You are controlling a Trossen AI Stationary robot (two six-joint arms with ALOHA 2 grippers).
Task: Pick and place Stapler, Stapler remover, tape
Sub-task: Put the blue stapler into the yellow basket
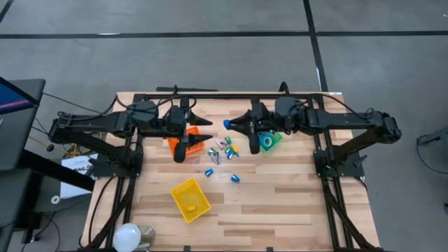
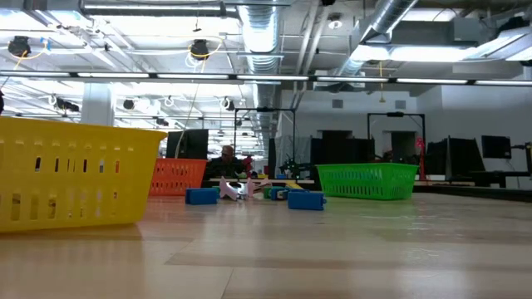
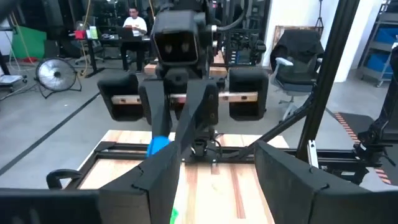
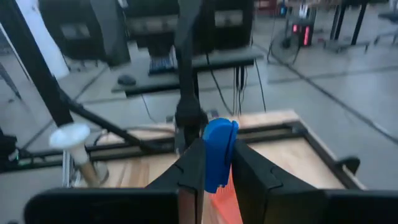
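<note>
One blue stapler lifted and clamped edge-on between the narrowed fingers of the right gripper [image 4: 217,169], high over the far middle of the table [image 1: 294,203], just beside the green bin [image 1: 273,143] but not over it. Two more blue staplers [image 1: 208,171] [image 1: 235,178] lying loose on the wood, near the yellow bin [image 1: 190,199]. Beyond them, a small heap of mixed pieces [image 1: 224,148], too small to sort into stapler or remover, unsorted between the two arms. Left gripper [image 1: 183,152] partway open and empty, poised beside the orange bin [image 1: 175,142] at the heap's edge. Cannot tell what already sits in the bins. By the look of it, early to midway: one stapler in transit, most of the picking left to do.
</note>
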